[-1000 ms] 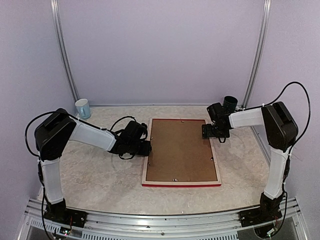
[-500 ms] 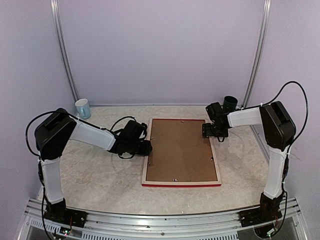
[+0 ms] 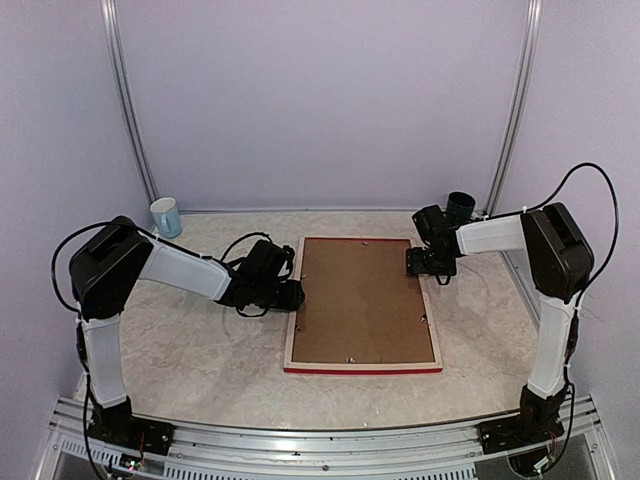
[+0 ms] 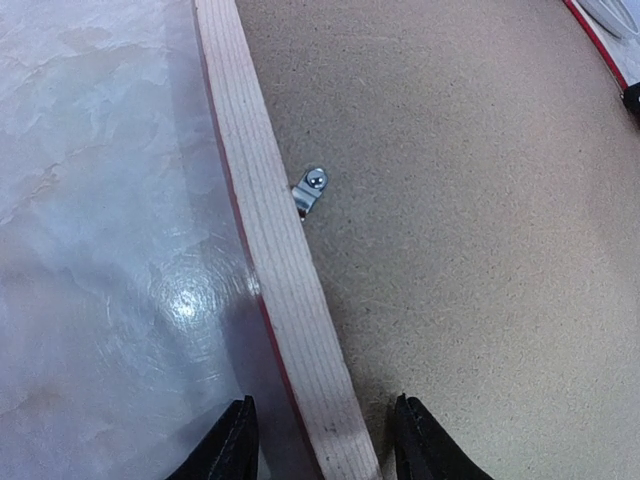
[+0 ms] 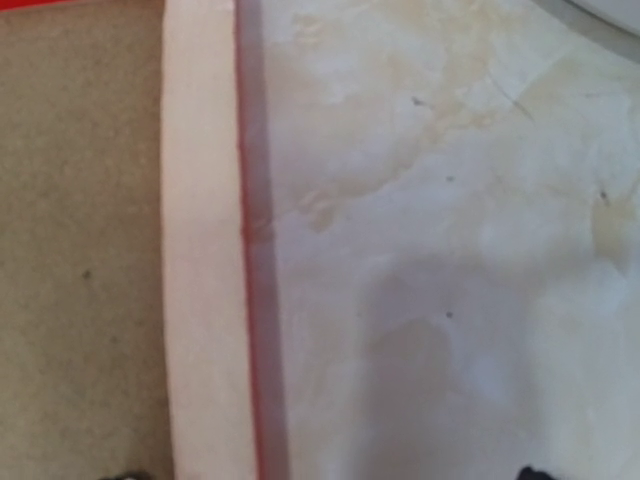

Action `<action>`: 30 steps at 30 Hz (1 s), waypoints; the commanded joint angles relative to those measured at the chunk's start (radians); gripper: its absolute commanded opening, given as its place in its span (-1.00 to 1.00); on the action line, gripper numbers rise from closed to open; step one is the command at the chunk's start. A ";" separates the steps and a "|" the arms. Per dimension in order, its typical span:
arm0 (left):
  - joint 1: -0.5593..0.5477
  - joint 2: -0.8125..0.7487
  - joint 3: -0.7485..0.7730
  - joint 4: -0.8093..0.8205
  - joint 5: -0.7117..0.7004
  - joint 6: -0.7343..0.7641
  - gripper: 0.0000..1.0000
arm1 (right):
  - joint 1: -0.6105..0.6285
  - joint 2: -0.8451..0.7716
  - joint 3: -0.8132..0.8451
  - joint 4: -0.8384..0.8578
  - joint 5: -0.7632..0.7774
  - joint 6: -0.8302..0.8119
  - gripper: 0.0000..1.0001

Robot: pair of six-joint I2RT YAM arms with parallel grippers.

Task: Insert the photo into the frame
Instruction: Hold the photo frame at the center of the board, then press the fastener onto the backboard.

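The frame (image 3: 362, 369) lies face down on the worktop (image 3: 200, 350), between the two claws, with its pale wood back up and a brown backing board (image 3: 362, 300) sitting inside its rails. The left claw (image 4: 325, 440) is low at the frame's left rail. Its jaws stand apart, one finger (image 4: 235, 445) over the worktop and the other over the backing board, with the rail running between them and a sliver of gap on each side. Just ahead of this claw, a small metal clip (image 4: 312, 185) sits at the rail's inner edge. The right claw (image 3: 415, 262) hovers at the far end of the right rail, jaws wide apart and clamped on nothing, with only its fingertips showing in its wrist view. A dark cup (image 3: 461, 205) stands just behind it. A pale mug (image 3: 166, 216) stands well behind the left claw.
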 commanded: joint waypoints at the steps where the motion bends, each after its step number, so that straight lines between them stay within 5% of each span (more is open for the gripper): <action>1: 0.007 0.027 -0.001 -0.007 0.011 -0.005 -0.08 | 0.007 0.017 -0.005 -0.077 0.003 -0.005 0.69; 10: 0.009 0.032 0.002 -0.010 0.015 -0.007 -0.08 | 0.007 0.000 -0.029 -0.080 0.000 -0.029 0.67; 30: 0.010 0.051 0.014 -0.024 0.016 -0.002 -0.14 | -0.037 0.067 -0.026 -0.052 -0.147 -0.199 0.02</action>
